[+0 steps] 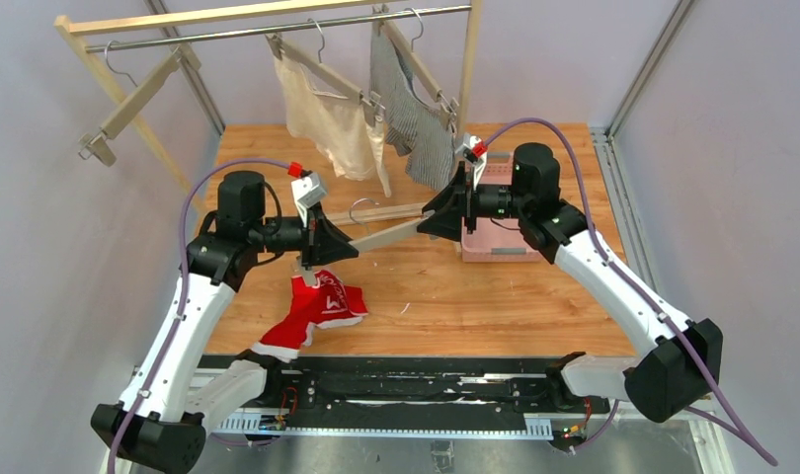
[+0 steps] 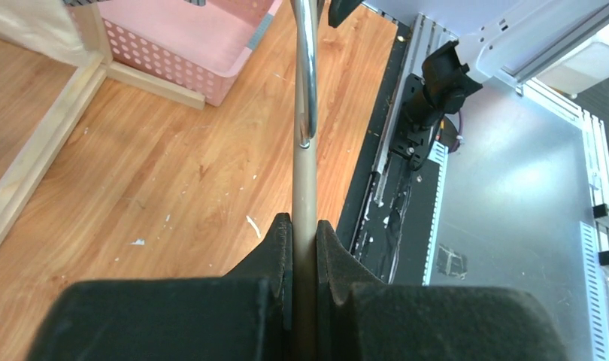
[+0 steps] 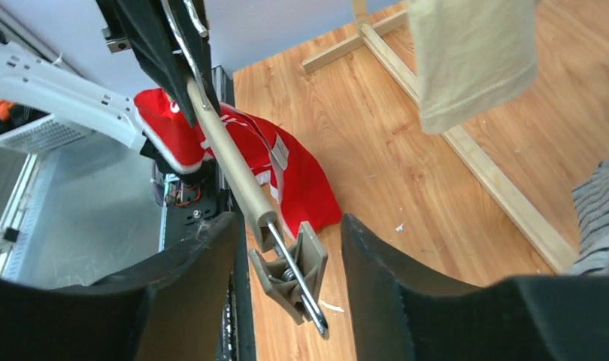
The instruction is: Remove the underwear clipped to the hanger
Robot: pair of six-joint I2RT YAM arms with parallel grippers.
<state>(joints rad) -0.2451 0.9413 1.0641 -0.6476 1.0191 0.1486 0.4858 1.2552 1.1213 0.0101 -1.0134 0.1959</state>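
My left gripper (image 1: 332, 245) (image 2: 305, 226) is shut on the taupe bar of a clip hanger (image 1: 391, 235), held high over the table. My right gripper (image 1: 431, 219) (image 3: 288, 222) is open, its fingers either side of the hanger's empty end clip (image 3: 294, 274). The red underwear (image 1: 322, 301) (image 3: 301, 173) is under the hanger's left end. I cannot tell if the clip there holds it. The cream underwear (image 1: 327, 114) and the pinstriped underwear (image 1: 411, 109) hang clipped to hangers on the rack.
A wooden rack (image 1: 268, 12) with a metal rail stands at the back, with an empty hanger (image 1: 129, 104) at its left. A pink basket (image 1: 495, 242) (image 2: 189, 45) sits under my right arm. The rack's base rail (image 3: 497, 188) crosses the table.
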